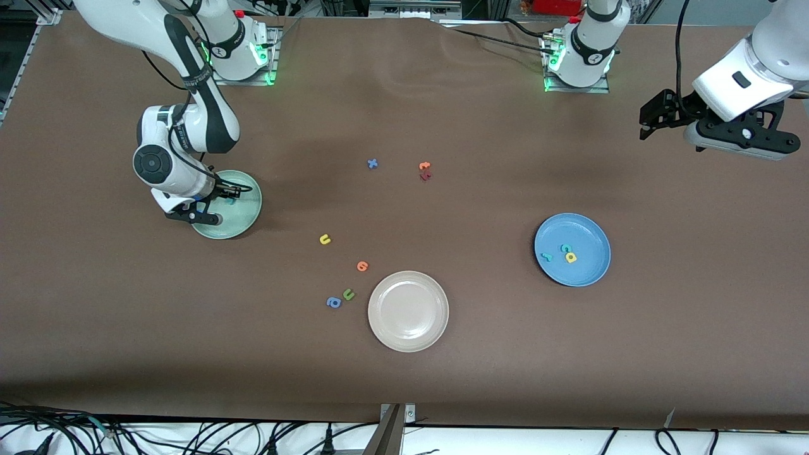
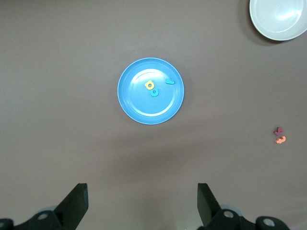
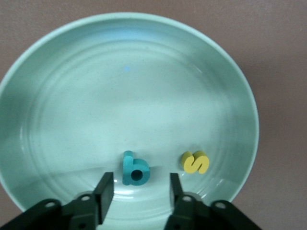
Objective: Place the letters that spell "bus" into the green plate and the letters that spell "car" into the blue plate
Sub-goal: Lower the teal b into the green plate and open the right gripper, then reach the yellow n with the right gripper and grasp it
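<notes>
The green plate (image 1: 243, 215) lies at the right arm's end of the table. My right gripper (image 1: 201, 213) hangs low over it, open (image 3: 139, 184). A teal "b" (image 3: 134, 168) lies free on the plate (image 3: 134, 86) just past the fingertips, with a yellow "s" (image 3: 195, 162) beside it. A yellow "u" (image 1: 325, 239) sits on the table. The blue plate (image 1: 588, 230) holds a teal "c" (image 1: 565, 248), yellow "a" (image 1: 571, 257) and teal "r" (image 1: 547, 256). My left gripper (image 1: 646, 123) waits open (image 2: 143, 191), high over its end of the table.
A beige plate (image 1: 408, 311) lies nearest the front camera. Beside it are an orange round letter (image 1: 362, 266), a green "u" (image 1: 348, 294) and a blue "a" (image 1: 334, 303). Farther back lie a blue "x" (image 1: 372, 163), an orange "t" (image 1: 424, 166) and a dark red letter (image 1: 426, 176).
</notes>
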